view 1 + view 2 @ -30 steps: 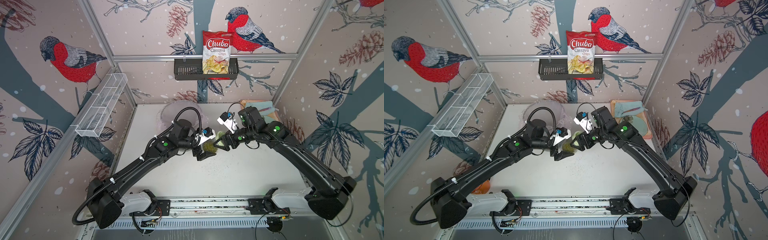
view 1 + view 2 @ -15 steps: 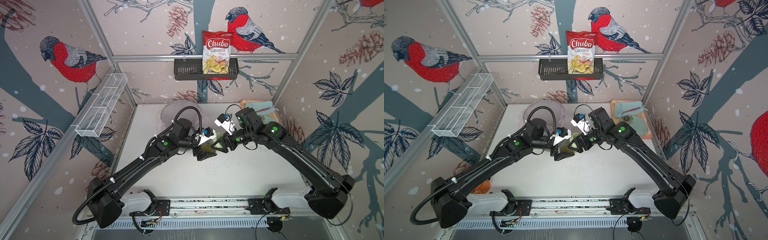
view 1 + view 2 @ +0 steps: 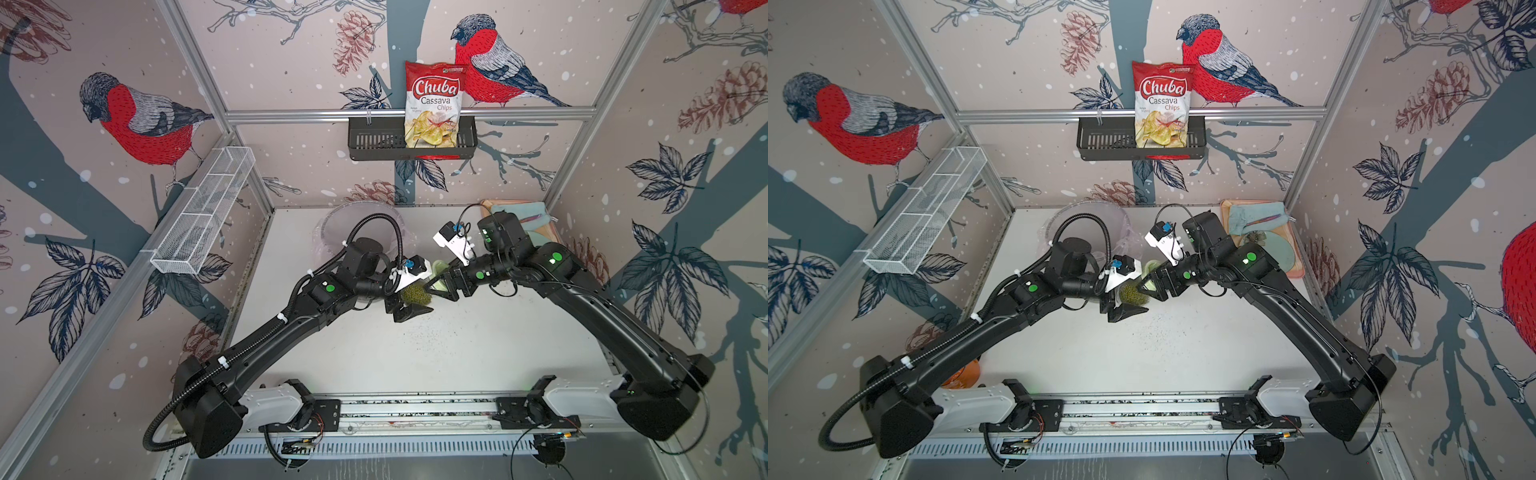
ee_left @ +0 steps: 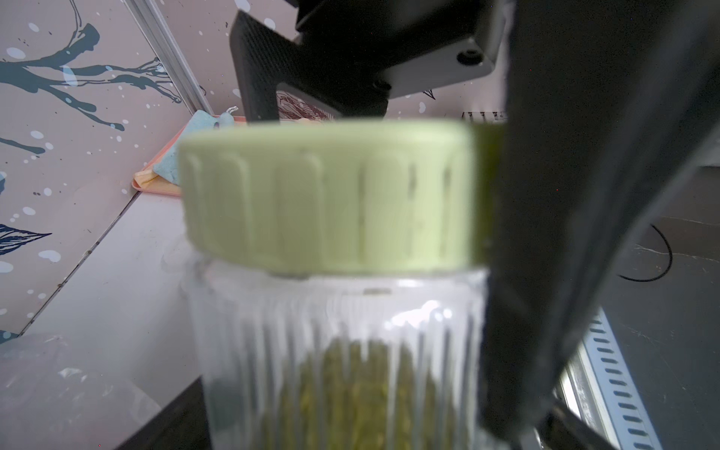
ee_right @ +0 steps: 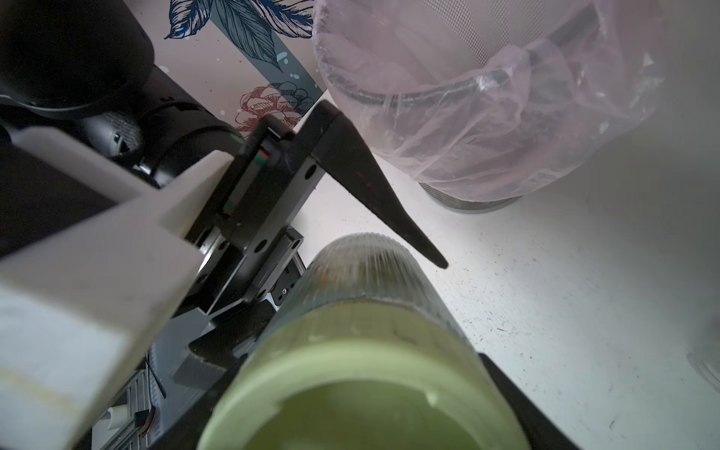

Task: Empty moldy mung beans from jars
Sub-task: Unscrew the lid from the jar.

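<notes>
Glass jar [image 3: 415, 296] of mung beans [image 3: 409, 291], mid-frame above the bench [image 3: 457, 353], sits clamped in the wide-spread left gripper [image 3: 422, 300] while the right gripper [image 3: 438, 281] clasps its green lid [image 4: 327, 195]; twisting could slip it, spilling beans short of the bin [image 5: 471, 202].

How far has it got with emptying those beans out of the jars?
Nothing shows as done yet. In hand: the left gripper holds a ribbed jar, beans still inside, while the right gripper clamps its green lid, which sits on the jar. To do: take the lid off and tip the beans into the pink-lined bin.
</notes>
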Controlling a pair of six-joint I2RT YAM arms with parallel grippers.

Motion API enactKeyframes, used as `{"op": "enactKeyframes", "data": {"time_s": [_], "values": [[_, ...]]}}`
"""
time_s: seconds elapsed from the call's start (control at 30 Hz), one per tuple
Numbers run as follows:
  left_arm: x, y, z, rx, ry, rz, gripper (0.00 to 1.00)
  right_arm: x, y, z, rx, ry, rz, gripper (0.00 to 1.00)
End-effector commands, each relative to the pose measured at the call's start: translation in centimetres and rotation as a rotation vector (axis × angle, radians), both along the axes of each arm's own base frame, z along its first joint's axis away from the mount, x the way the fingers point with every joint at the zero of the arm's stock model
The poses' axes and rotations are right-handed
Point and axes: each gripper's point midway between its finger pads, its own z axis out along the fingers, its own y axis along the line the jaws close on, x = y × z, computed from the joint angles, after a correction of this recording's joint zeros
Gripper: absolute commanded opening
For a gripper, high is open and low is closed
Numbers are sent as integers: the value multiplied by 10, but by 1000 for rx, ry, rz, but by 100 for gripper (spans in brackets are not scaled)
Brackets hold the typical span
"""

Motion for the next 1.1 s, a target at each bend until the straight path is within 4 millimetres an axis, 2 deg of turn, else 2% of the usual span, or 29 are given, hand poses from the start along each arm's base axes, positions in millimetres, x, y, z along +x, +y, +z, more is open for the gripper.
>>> {"op": "enactKeyframes", "data": {"time_s": [0.0, 0.17, 0.27, 0.67, 0.83, 0.93, 1.0, 1.07], "values": [[2, 0, 1, 4, -3, 7, 97, -4, 11, 22, 93, -34, 46, 40], [3, -2, 4, 2, -7, 5, 97, -7, 15, 20, 91, -28, 59, 40], [4, -2, 2, 12, 0, 10, 96, -9, 14, 27, 107, -44, 61, 40], [7, -2, 3, 16, 0, 17, 75, -11, 14, 33, 125, -48, 69, 40], [9, -3, 5, 13, -7, 26, 68, -11, 17, 25, 104, -30, 73, 40], [8, -3, 5, 13, -8, 17, 53, -12, 17, 25, 103, -31, 73, 41], [8, -3, 5, 14, -8, 16, 36, -12, 17, 27, 104, -36, 71, 41], [9, -3, 4, 14, -11, 19, 23, -11, 17, 27, 100, -40, 68, 41]]}}
